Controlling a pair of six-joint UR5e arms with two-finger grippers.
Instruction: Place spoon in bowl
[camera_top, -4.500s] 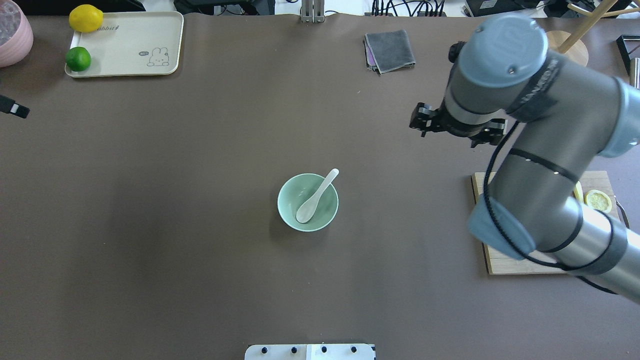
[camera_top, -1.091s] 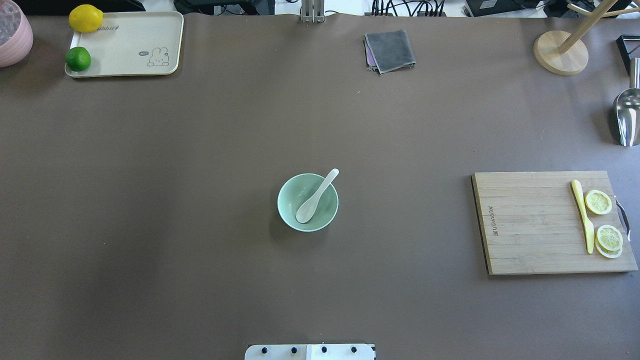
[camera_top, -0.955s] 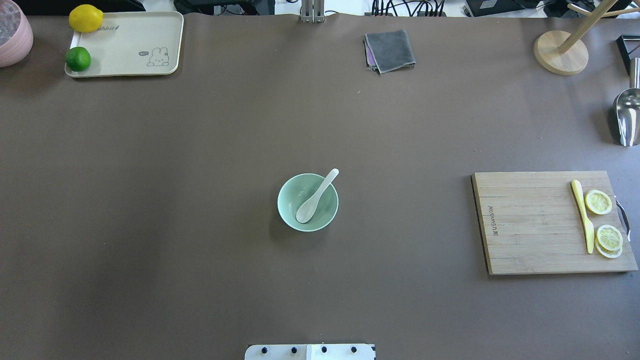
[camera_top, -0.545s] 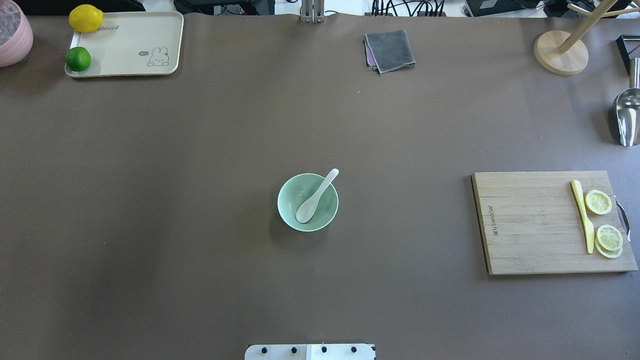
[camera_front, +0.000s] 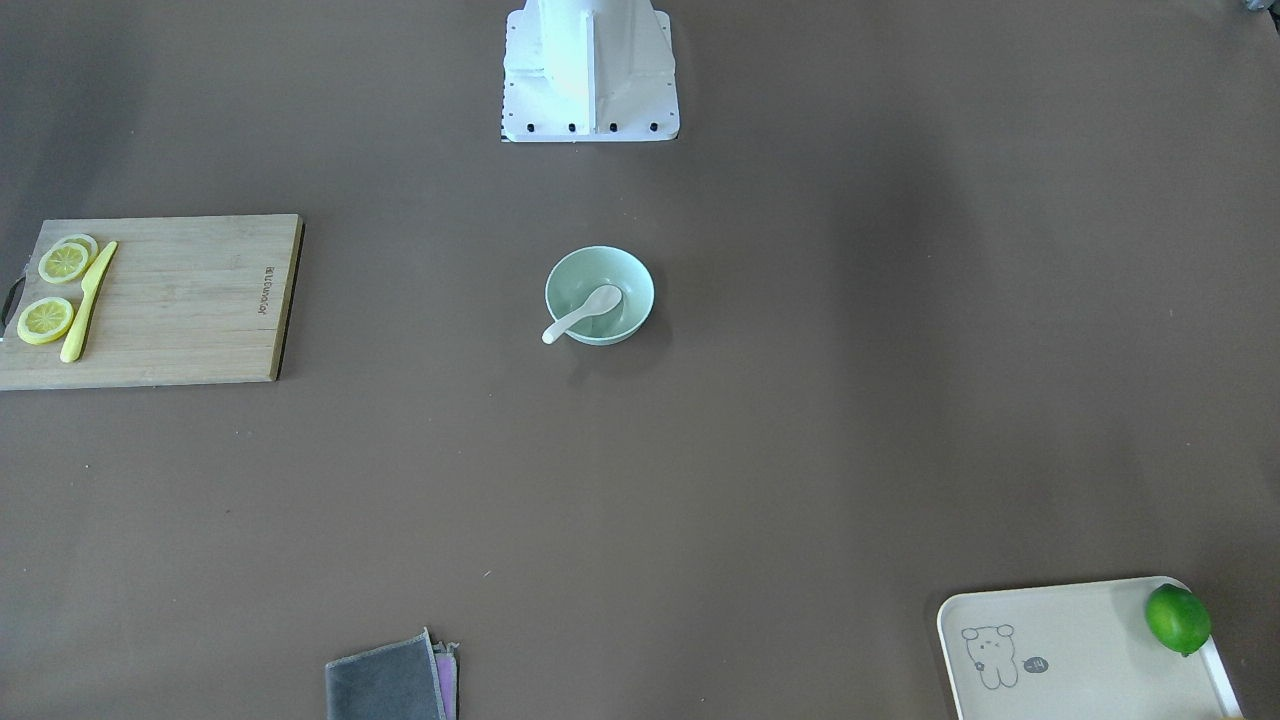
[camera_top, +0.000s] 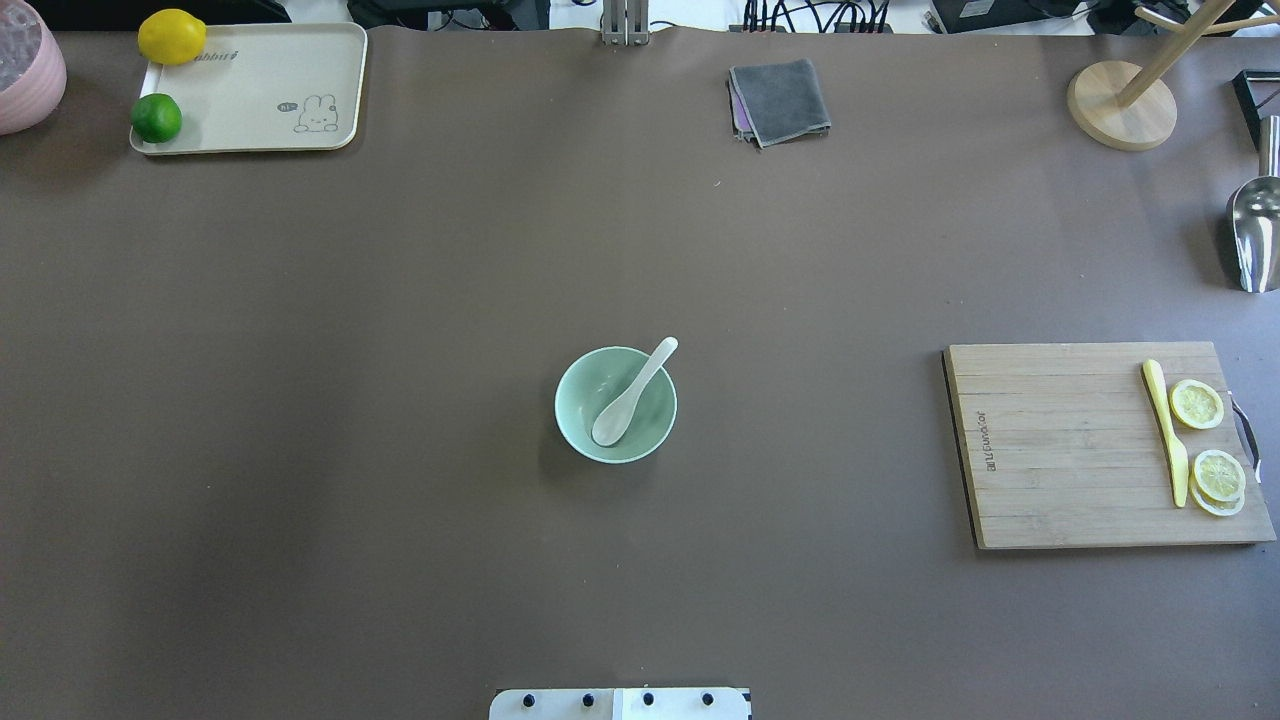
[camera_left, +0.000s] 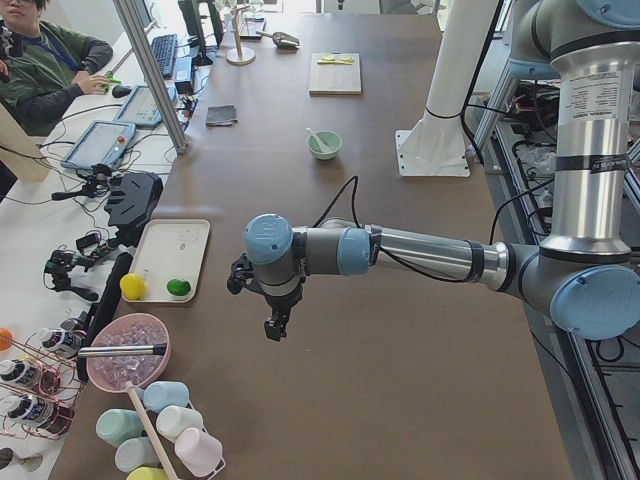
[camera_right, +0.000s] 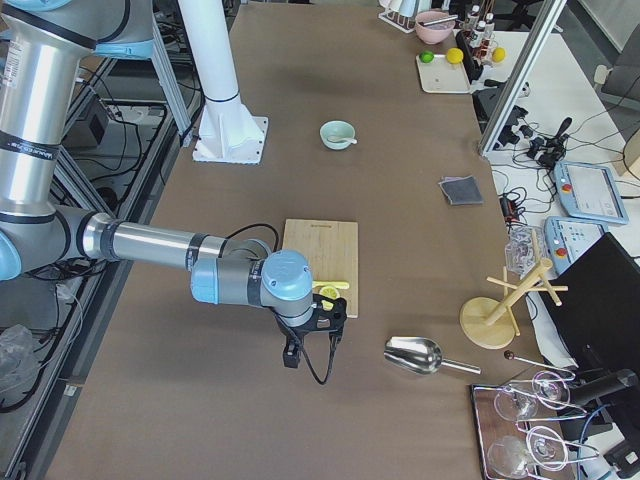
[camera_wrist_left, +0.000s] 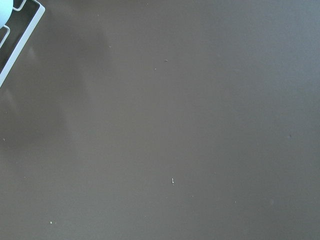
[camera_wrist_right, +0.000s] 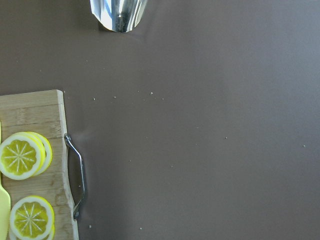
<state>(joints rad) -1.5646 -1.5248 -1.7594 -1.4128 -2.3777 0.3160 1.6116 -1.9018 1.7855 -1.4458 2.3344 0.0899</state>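
Leaning in the bowl (camera_top: 580, 385) at mid-table, the spoon (camera_top: 625, 400) has its scoop inside and its handle over the far-right rim. A cutting board (camera_top: 1060, 450) with yellow knife (camera_top: 1165, 435) and lemon slices (camera_top: 1197, 404) lies well apart; a grey cloth (camera_top: 780, 100) and tray (camera_top: 260, 90) line the far edge. The left gripper (camera_left: 275, 325) and right gripper (camera_right: 292, 357) hang over opposite table ends; whether their fingers are apart or together cannot be told.

The wooden cutting board (camera_top: 1060, 445), well right of the bowl (camera_top: 582, 385) in the overhead view, bears "joyoung" along its bowl-side edge, while the cream tray (camera_top: 250, 100), far up-left of the bowl, reads "abbit" beside a lemon (camera_top: 172, 37).
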